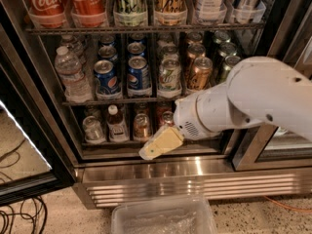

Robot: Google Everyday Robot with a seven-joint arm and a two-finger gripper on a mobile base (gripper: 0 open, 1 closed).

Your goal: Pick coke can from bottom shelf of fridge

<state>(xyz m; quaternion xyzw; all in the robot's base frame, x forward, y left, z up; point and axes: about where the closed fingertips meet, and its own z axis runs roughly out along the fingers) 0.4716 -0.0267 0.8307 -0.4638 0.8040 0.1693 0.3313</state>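
The fridge (195,179) stands open, with wire racks of drinks. On the bottom shelf (107,144) a small red coke can (165,113) stands right of centre, partly hidden by my arm. To its left stands a copper-brown can (142,126). My gripper (158,146), cream-coloured, points down-left in front of the shelf's front edge, just below and in front of the coke can. It holds nothing that I can see. My white arm (253,99) reaches in from the right and covers the right end of the shelf.
A small white-capped bottle (116,124) and a silvery can (92,128) stand on the left of the bottom shelf. Blue Pepsi cans (106,77) stand among other drinks on the rack above. The glass door (19,145) hangs open at left. A clear plastic bin (163,218) and cables (19,218) lie on the floor.
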